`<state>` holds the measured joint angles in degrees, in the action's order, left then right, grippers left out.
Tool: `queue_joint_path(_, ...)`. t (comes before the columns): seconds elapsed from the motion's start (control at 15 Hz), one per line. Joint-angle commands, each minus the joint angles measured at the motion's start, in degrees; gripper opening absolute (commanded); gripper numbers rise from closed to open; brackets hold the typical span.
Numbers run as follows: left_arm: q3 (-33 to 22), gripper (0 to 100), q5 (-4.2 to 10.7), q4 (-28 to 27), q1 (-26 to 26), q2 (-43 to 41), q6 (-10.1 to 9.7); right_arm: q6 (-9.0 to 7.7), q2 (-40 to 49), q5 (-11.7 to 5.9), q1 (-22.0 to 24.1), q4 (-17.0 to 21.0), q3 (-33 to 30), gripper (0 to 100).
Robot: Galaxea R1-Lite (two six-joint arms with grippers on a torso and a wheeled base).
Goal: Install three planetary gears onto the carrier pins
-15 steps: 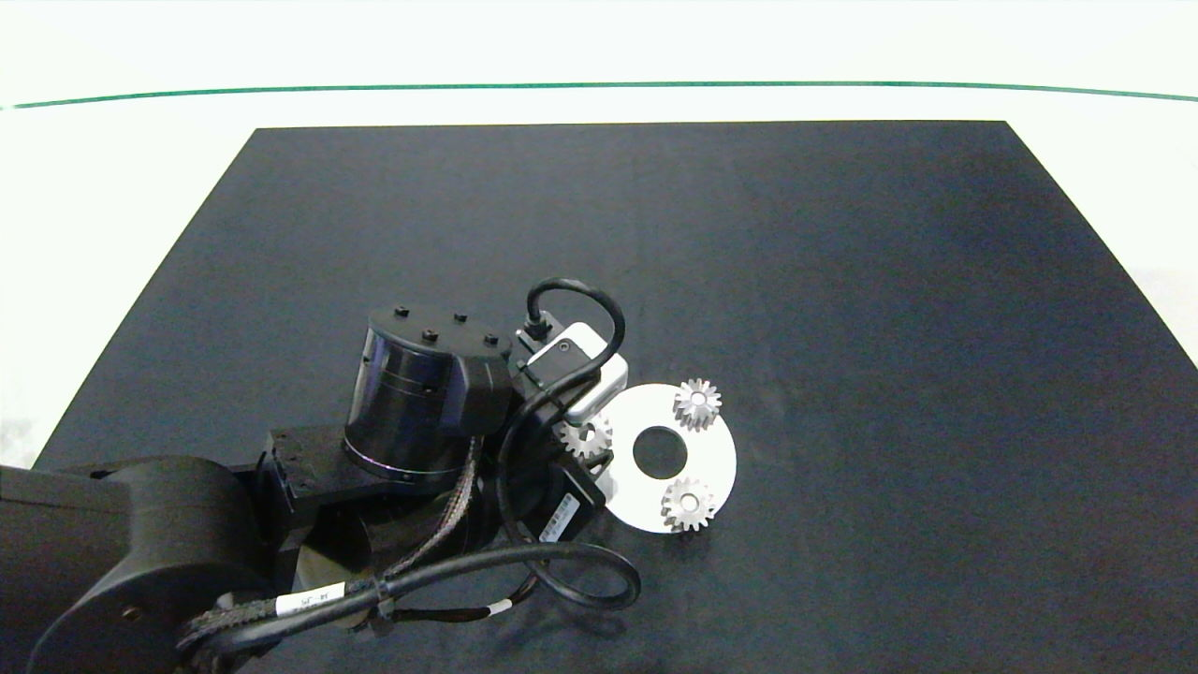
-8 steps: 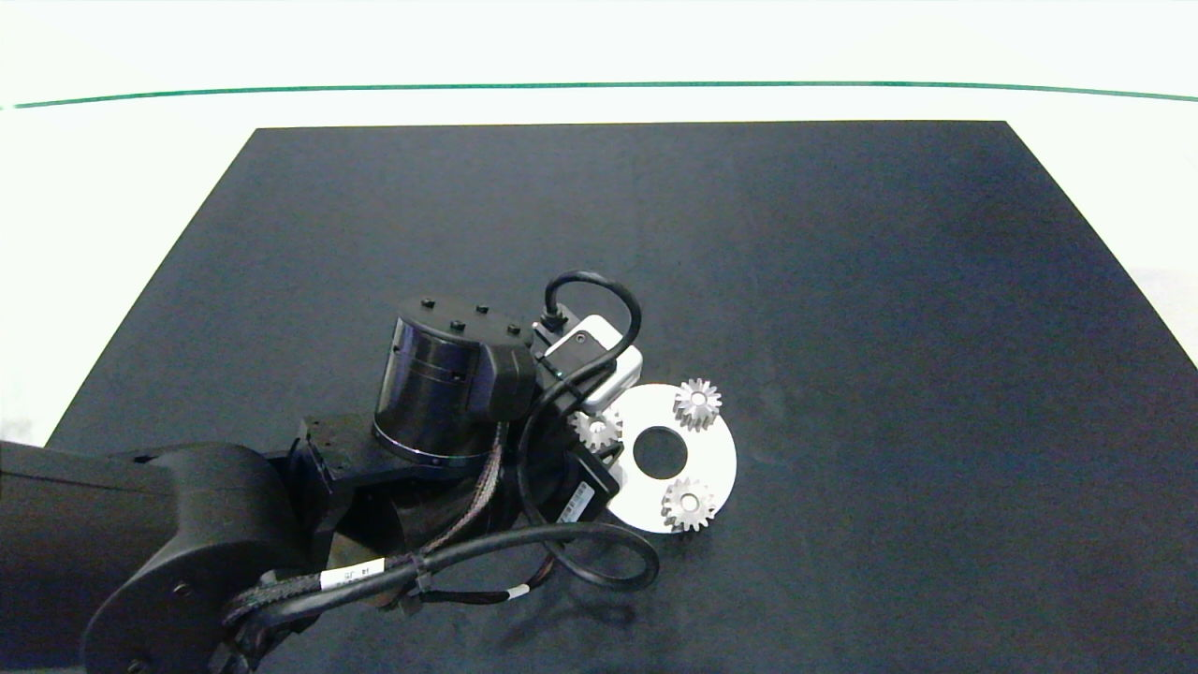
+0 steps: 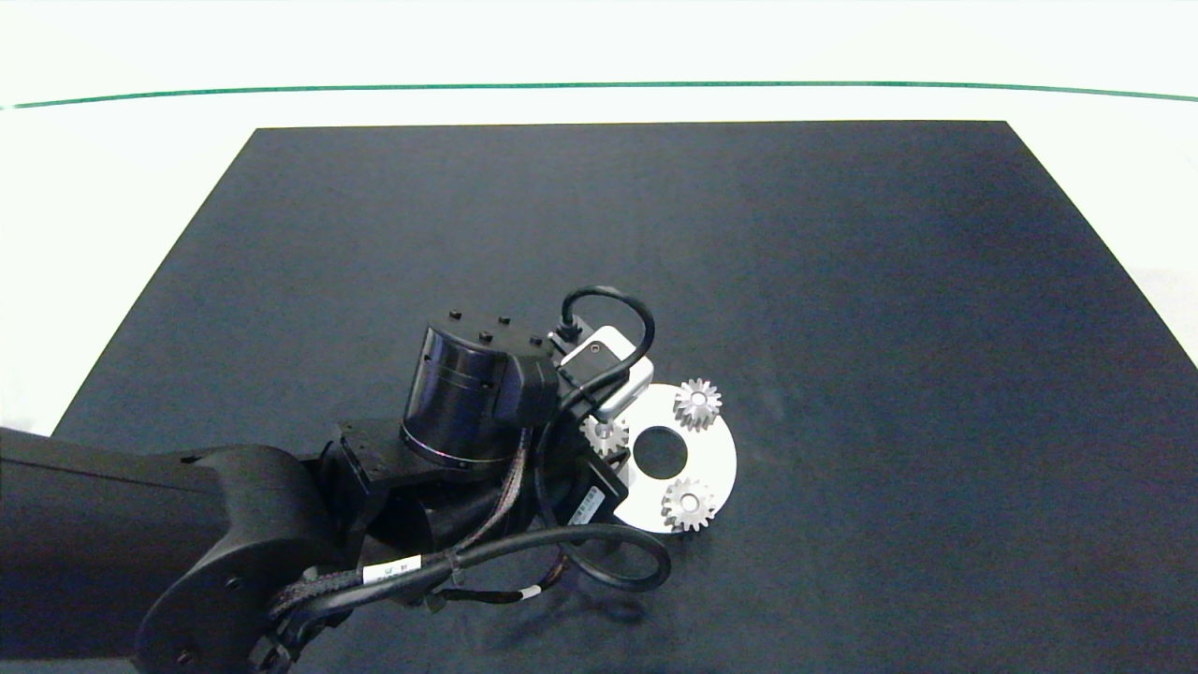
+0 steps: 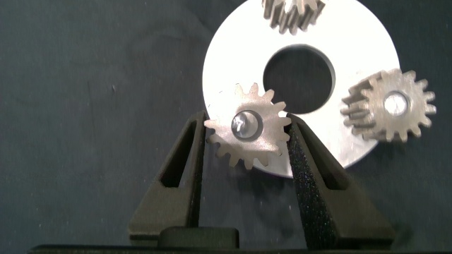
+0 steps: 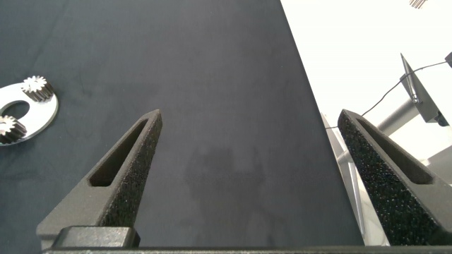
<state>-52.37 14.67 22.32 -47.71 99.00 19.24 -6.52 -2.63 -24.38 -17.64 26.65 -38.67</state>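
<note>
We see the black mat (image 3: 749, 243) spread across the white table (image 3: 112, 168), and our left arm (image 3: 187, 552) reaches in over its near-left part. Next, the white disc (image 3: 716, 459) lies flat on the mat, two planetary gears seated on it: the far gear (image 3: 697, 403) and the near gear (image 3: 689, 504), each over a pin. Our left gripper (image 4: 247, 152) sits at the disc's left edge, fingers (image 4: 311, 176) pinching the third gear (image 4: 247, 134) by its teeth, the gear over the disc's rim beside the centre hole (image 4: 299, 77). Our right gripper (image 5: 247, 176) hangs well apart above bare mat, fingers spread wide, holding nothing.
</note>
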Motion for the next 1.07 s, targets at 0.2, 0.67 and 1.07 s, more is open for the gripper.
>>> queue_joint_path(0.2,-0.19,16,0.10,1.32,0.08,1.02,0.36,-0.07,-0.09,-0.14,-0.11,0.16,-0.09,100)
queue_joint_path(0.67,-0.10,16,0.10,1.23,1.04,0.84,0.71,-0.07,0.08,-0.14,-0.11,0.16,-0.09,100)
queue_joint_path(1.07,0.34,16,0.10,1.23,1.22,0.76,0.80,-0.07,0.08,-0.14,-0.03,0.25,-0.09,100)
